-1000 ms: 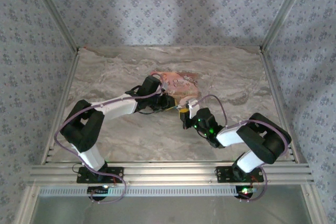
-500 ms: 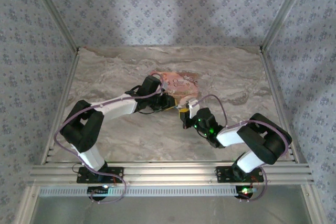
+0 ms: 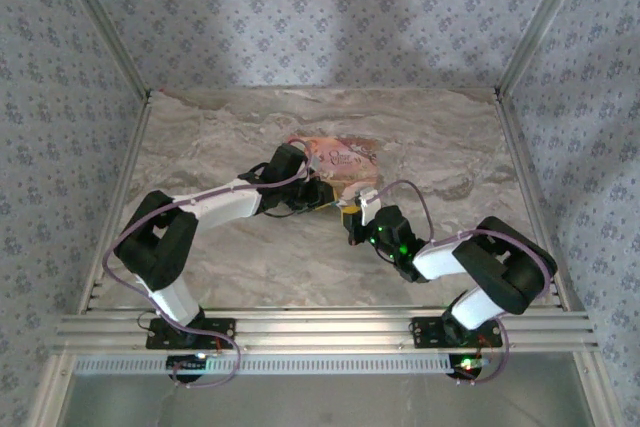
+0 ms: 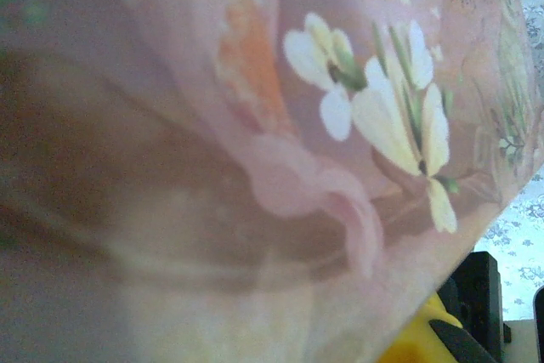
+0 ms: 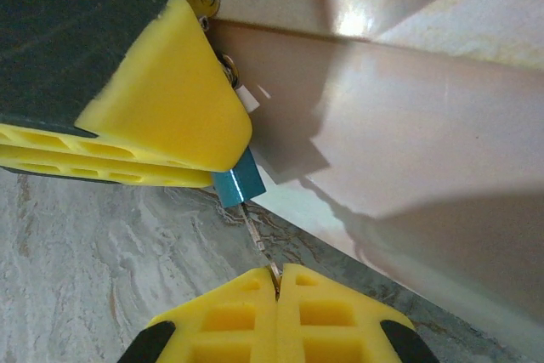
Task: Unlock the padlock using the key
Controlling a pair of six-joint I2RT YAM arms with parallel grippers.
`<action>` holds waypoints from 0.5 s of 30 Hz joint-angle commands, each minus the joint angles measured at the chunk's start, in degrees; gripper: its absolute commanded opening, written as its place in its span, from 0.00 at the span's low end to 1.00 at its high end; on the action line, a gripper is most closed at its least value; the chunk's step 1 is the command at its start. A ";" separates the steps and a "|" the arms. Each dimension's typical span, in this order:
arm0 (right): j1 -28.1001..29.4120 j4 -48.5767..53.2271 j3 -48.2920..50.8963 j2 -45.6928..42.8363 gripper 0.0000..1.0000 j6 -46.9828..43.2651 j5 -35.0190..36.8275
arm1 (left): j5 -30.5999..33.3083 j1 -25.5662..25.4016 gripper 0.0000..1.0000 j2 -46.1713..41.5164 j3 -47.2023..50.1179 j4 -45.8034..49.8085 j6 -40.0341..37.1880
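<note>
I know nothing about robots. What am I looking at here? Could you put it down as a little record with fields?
Surface: marble-patterned table
Big item: pink box with flower pictures, mid-table
Padlock: tiny blue padlock beside the box, peeking from under a yellow finger of the left pincer
Key: thin silvery key, reaching from the right pincer up to the padlock
Right pincer: shut on the key
Left pincer: grip unclear
Lock open or shut: cannot tell

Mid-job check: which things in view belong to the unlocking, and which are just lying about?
In the job: blue padlock; key pinched by the right gripper; left gripper's fingers at the padlock; pink illustrated box.
Lying about: marbled table.
</note>
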State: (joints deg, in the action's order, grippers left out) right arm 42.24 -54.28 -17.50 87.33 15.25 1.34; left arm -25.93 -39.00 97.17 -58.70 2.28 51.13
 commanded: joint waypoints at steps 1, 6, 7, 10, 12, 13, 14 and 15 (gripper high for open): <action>-0.37 -2.76 0.19 -1.71 0.00 0.84 1.01 | -1.14 -0.22 0.18 -2.07 0.02 -2.20 0.48; -0.48 -2.61 0.36 -1.79 0.00 0.93 1.12 | -1.05 -0.20 0.18 -2.07 0.01 -2.28 0.46; -0.38 -2.58 0.36 -1.79 0.00 0.93 1.12 | -1.09 -0.20 0.18 -2.07 0.00 -2.28 0.46; -0.46 -2.37 0.39 -1.77 0.00 0.93 1.25 | -1.14 -0.19 0.18 -2.01 -0.09 -2.28 0.55; -0.54 -2.26 0.51 -1.79 0.00 0.80 1.34 | -1.05 -0.14 0.18 -2.15 -0.10 -2.20 0.56; -0.50 -2.31 0.64 -1.80 0.00 0.84 1.45 | -1.05 -0.12 0.18 -2.16 -0.12 -2.20 0.54; -0.54 -2.24 0.71 -1.77 0.00 0.84 1.47 | -1.05 -0.11 0.18 -2.16 -0.18 -2.11 0.46; -0.56 -2.31 0.78 -1.81 0.00 0.84 1.47 | -1.05 -0.17 0.18 -2.16 -0.19 -2.12 0.46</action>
State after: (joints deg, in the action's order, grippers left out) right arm 41.98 -54.28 -17.34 86.98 15.62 1.34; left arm -25.91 -39.00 97.17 -58.70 1.85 51.16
